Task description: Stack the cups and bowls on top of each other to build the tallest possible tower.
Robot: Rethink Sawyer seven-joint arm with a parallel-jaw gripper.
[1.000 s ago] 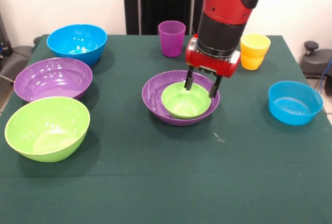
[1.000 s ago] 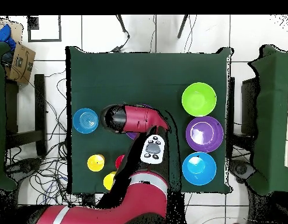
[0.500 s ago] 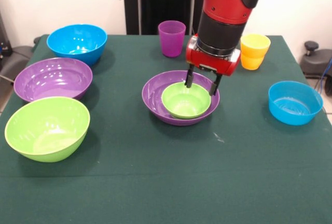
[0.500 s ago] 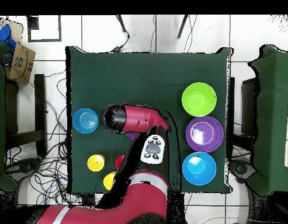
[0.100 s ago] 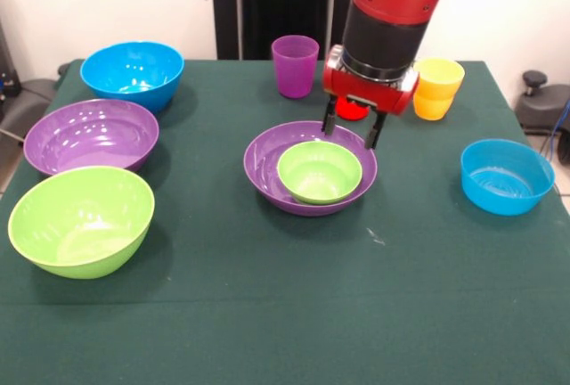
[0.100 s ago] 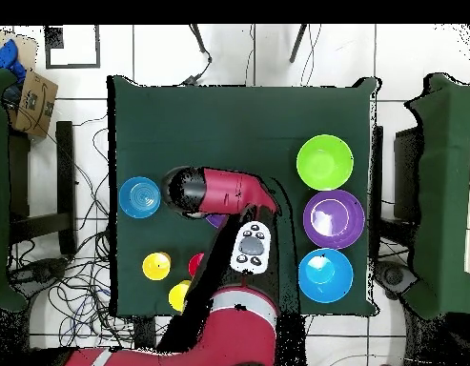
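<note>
A small green bowl [image 5: 320, 171] sits nested inside a large purple bowl [image 5: 264, 167] at the table's middle. My gripper [image 5: 349, 134] hangs open and empty just above their far rim, touching neither. A red cup [image 5: 354, 110] peeks out behind the fingers. A purple cup [image 5: 295, 65] stands at the far middle. A yellow cup stands at the far right. In the overhead view the arm [image 6: 219, 191] hides the gripper and most of the nested bowls; only a sliver of the purple bowl [image 6: 215, 221] shows.
Along the left stand a large blue bowl [image 5: 132, 73], a large purple bowl [image 5: 91, 135] and a lime green bowl [image 5: 80, 218]. A small blue bowl [image 5: 506, 176] sits at the right. The overhead view shows a yellow cup [image 6: 156, 266] and the red cup [image 6: 194, 263].
The gripper has lifted out of the small green bowl, still open, and drawn slightly back. The green bowl stays in the purple bowl. The red cup now shows behind the fingers.
</note>
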